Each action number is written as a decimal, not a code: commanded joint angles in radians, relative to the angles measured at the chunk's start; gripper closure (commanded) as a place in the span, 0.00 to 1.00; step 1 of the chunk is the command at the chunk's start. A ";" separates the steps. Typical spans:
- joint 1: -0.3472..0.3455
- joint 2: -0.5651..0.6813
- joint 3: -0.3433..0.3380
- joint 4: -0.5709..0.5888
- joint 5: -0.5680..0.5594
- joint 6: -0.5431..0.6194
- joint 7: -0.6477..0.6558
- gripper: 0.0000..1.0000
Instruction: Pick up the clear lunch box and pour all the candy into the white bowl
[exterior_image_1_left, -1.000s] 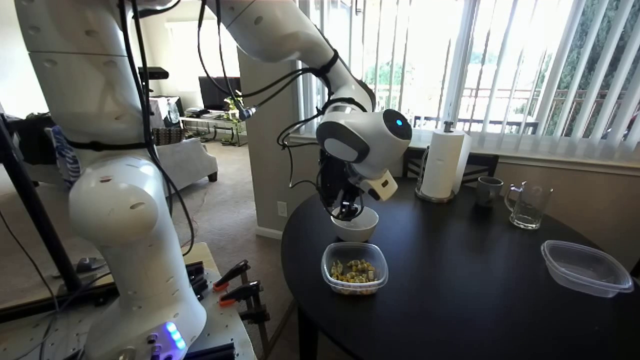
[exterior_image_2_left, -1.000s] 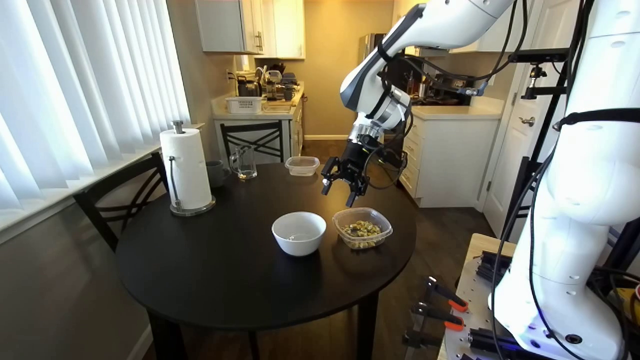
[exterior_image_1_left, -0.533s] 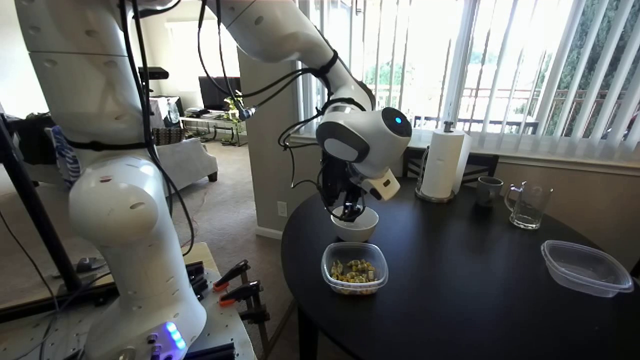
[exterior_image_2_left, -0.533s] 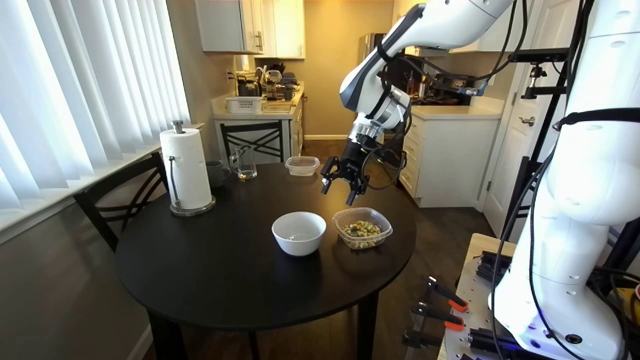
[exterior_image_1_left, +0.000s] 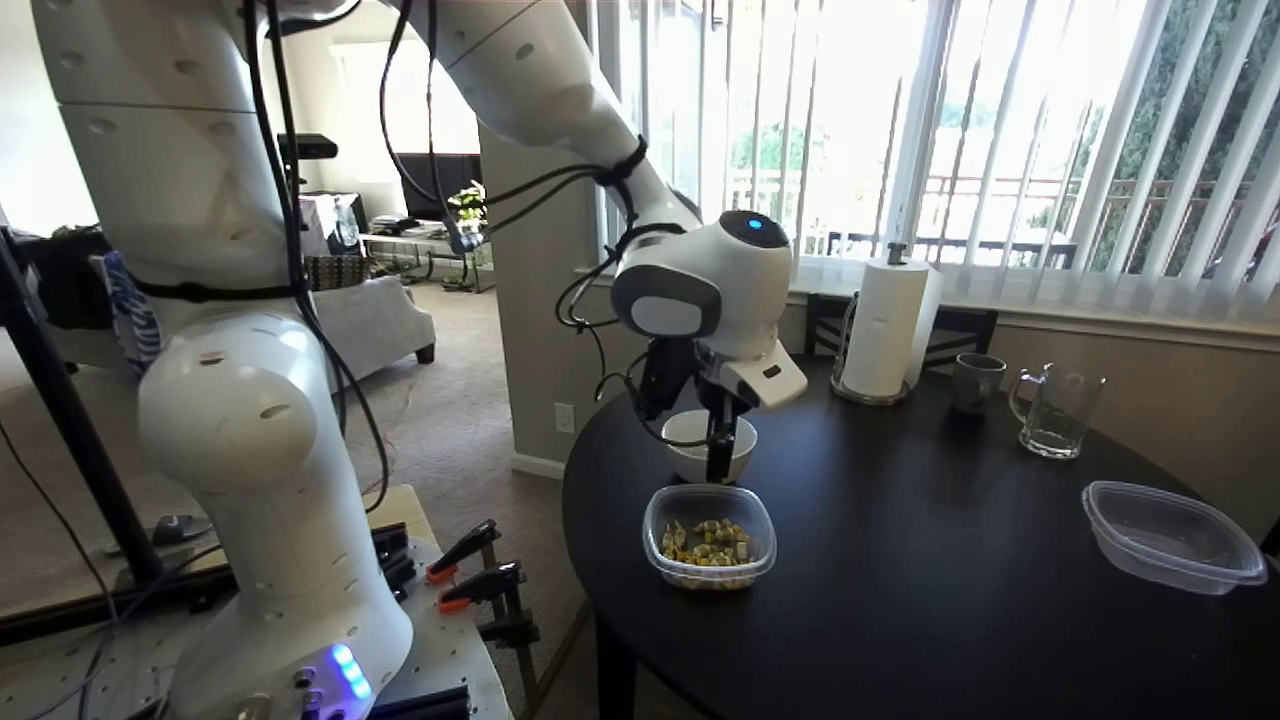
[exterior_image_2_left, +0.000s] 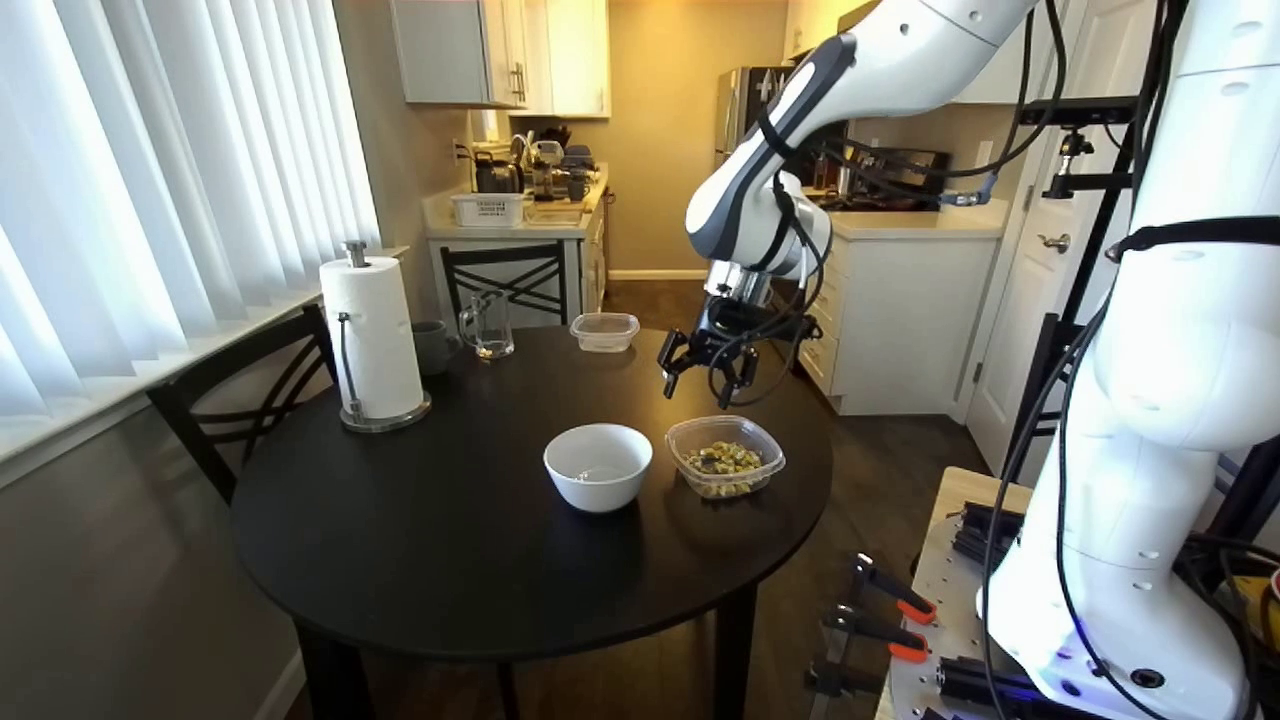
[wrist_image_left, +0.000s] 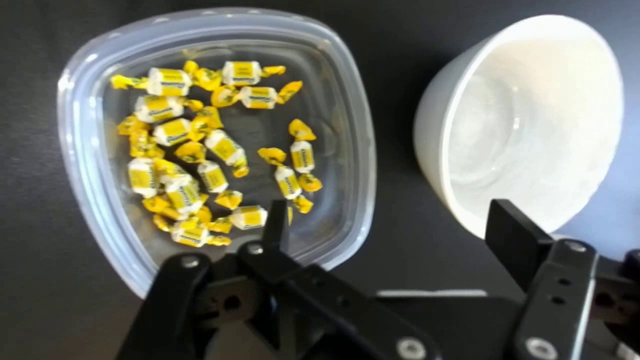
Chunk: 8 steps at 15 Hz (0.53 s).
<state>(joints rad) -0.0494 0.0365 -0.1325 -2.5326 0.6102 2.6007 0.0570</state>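
Observation:
The clear lunch box (exterior_image_1_left: 709, 575) stands upright on the dark table, with the candy (exterior_image_1_left: 708, 540) heaped in it. In the wrist view the box (wrist_image_left: 366, 150) is at left, and the candy (wrist_image_left: 182, 192) shows as yellow-and-white wrapped pieces. The white bowl (exterior_image_2_left: 598, 492) stands beside the box, apart from it; only glints show inside the bowl (wrist_image_left: 540, 130) in the wrist view. My gripper (exterior_image_2_left: 698, 395) is open, empty and pointing down, above the table. In the wrist view the gripper's (wrist_image_left: 390, 215) left finger overlaps the box and its right finger overlaps the bowl's rim.
A wider clear container (exterior_image_1_left: 1170, 545) stands on the table, with a glass mug (exterior_image_1_left: 1060, 410), a grey mug (exterior_image_1_left: 977, 382) and a paper towel roll (exterior_image_1_left: 888, 330). The round table's edge (exterior_image_2_left: 800, 540) is close to the box. Cables hang from the arm.
Over the last half second my gripper has tilted to point more steeply down and has shifted a little toward the box. The box, candy and bowl have not moved.

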 joint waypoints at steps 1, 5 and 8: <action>0.001 0.009 0.015 -0.089 -0.255 0.113 0.271 0.00; 0.011 -0.022 0.014 -0.150 -0.508 0.095 0.490 0.00; 0.014 -0.059 0.027 -0.186 -0.569 0.084 0.518 0.00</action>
<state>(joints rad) -0.0404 0.0420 -0.1186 -2.6614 0.0986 2.6820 0.5282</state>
